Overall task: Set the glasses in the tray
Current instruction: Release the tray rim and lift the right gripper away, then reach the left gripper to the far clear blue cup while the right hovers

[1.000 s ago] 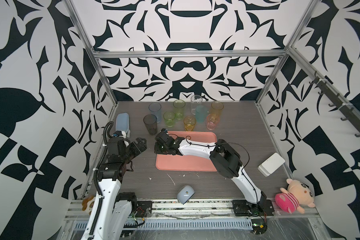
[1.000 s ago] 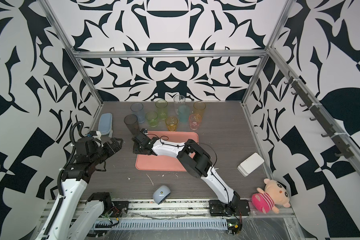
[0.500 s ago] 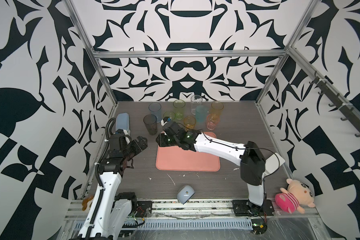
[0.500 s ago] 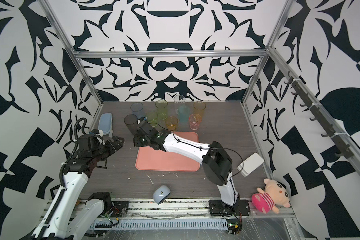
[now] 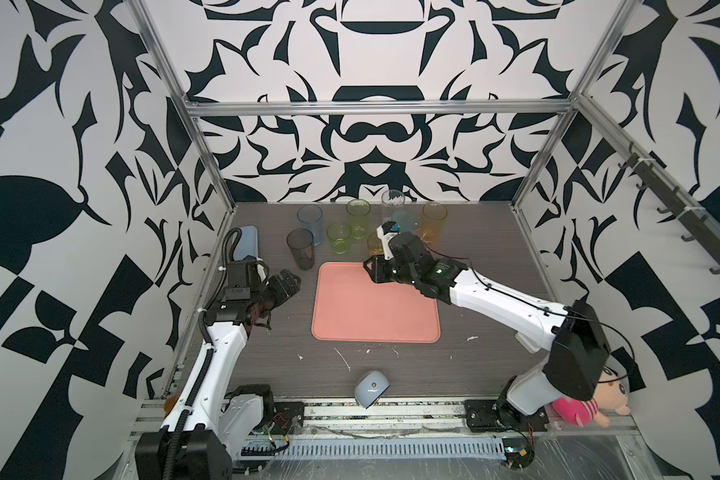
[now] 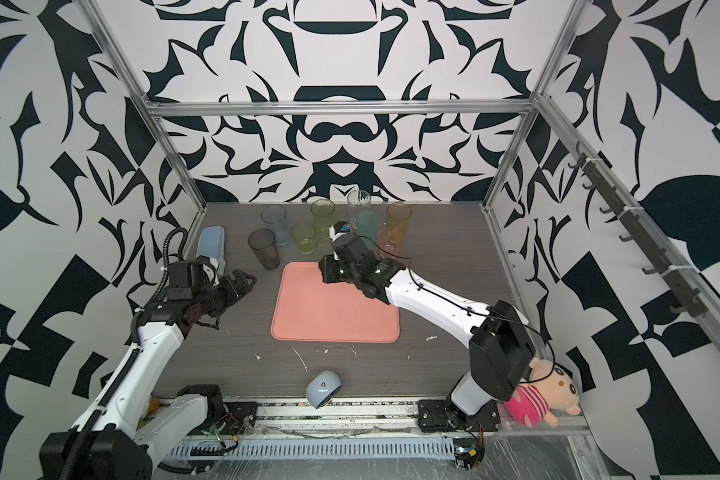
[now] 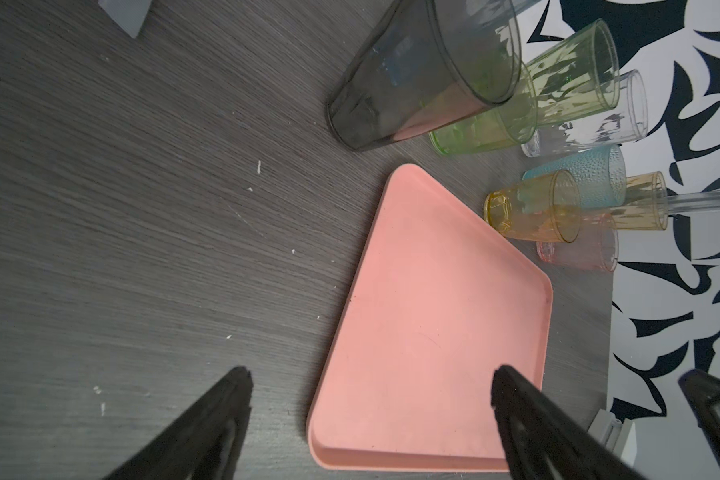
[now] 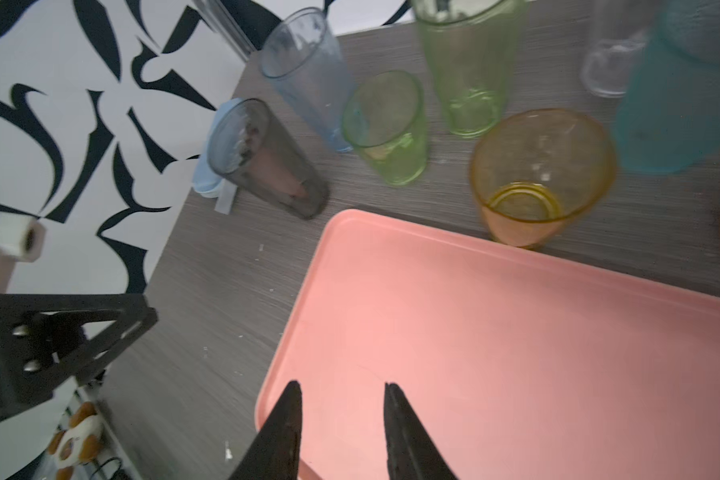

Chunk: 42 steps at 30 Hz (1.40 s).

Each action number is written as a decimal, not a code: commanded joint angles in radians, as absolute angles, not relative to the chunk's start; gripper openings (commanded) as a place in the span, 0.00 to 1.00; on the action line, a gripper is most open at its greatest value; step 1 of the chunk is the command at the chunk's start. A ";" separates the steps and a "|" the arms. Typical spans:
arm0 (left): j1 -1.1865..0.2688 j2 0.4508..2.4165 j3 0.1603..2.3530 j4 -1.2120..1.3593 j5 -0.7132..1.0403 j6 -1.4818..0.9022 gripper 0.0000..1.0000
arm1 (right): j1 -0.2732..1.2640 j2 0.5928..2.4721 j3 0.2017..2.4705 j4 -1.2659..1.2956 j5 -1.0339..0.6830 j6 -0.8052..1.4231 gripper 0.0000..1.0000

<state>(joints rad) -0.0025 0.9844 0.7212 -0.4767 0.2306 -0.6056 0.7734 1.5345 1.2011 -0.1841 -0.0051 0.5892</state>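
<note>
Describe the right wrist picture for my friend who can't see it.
An empty pink tray fills much of the view, with the right pincer open and empty above it. Beyond it, tinted glasses stand on the dark table, an amber glass close to the rim.

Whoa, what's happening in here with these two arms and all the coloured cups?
Two robot arms are meant to move the glasses into the pink tray; none is in it yet, all stand on the table by its far edge. The right gripper hangs over the tray's far part, jaws slightly apart, holding nothing. The left gripper hovers wide open left of the tray, near the grey glass, also empty.
</note>
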 commanded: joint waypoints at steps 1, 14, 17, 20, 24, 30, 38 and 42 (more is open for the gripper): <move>-0.006 1.001 0.733 -0.478 0.201 -0.595 0.94 | 0.726 1.436 1.115 -0.066 0.008 0.510 0.38; -0.006 1.181 0.985 -0.502 0.072 -0.580 0.95 | 0.656 1.280 0.831 0.125 0.130 0.353 0.47; -0.005 1.249 1.086 -0.521 0.047 -0.565 0.95 | 0.652 1.264 0.800 0.138 0.155 0.333 0.48; -0.006 1.338 1.192 -0.537 0.040 -0.555 0.95 | 0.636 1.239 0.768 0.152 0.166 0.337 0.50; -0.005 1.433 1.331 -0.553 0.044 -0.546 0.95 | 0.624 1.207 0.722 0.196 0.172 0.332 0.51; -0.005 1.578 1.521 -0.584 0.040 -0.540 0.95 | 0.613 1.219 0.695 0.232 0.184 0.332 0.51; -0.005 1.764 1.716 -0.607 0.037 -0.544 0.92 | 0.612 1.270 0.696 0.247 0.233 0.327 0.51; -0.006 1.859 1.797 -0.622 0.042 -0.548 0.91 | 0.611 1.291 0.702 0.247 0.233 0.327 0.51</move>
